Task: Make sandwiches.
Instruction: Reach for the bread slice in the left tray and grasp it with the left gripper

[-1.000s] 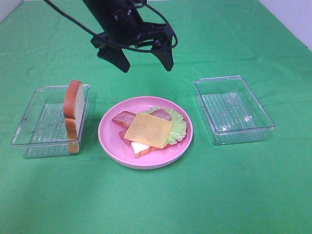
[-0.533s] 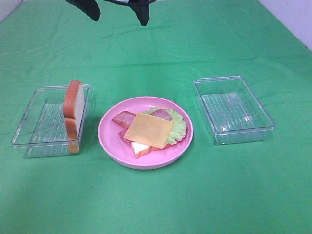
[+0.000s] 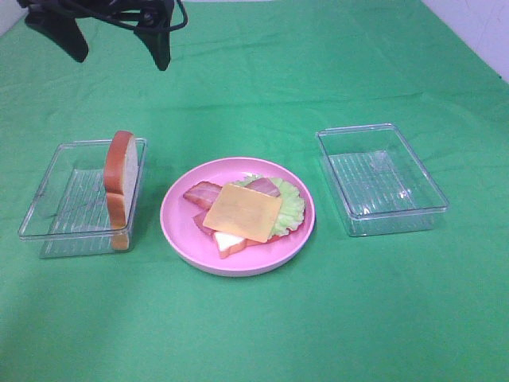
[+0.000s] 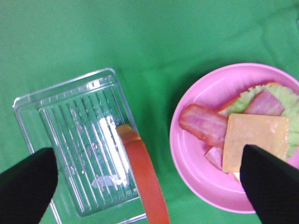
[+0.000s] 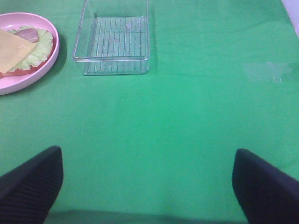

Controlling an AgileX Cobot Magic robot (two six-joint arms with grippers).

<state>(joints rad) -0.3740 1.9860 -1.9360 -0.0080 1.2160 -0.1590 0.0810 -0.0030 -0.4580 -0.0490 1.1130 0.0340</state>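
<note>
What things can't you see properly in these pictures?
- Bottom bread slice: in the high view the cheese covers all but a corner.
- Left tool: the high view's top edge cuts it off.
- Right tool: absent from the high view; its wrist view shows only the fingertips.
- Pink plate: cut by the right wrist view's edge.

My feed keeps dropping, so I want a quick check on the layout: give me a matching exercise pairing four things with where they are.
1. cheese square
2. upright bread slice
3. right tray
4. left gripper

A. holds no food
B. leaning in the left tray
C. on top of the stack on the pink plate
D. open, raised above the far left of the table

Pairs: 1-C, 2-B, 3-A, 4-D
</note>
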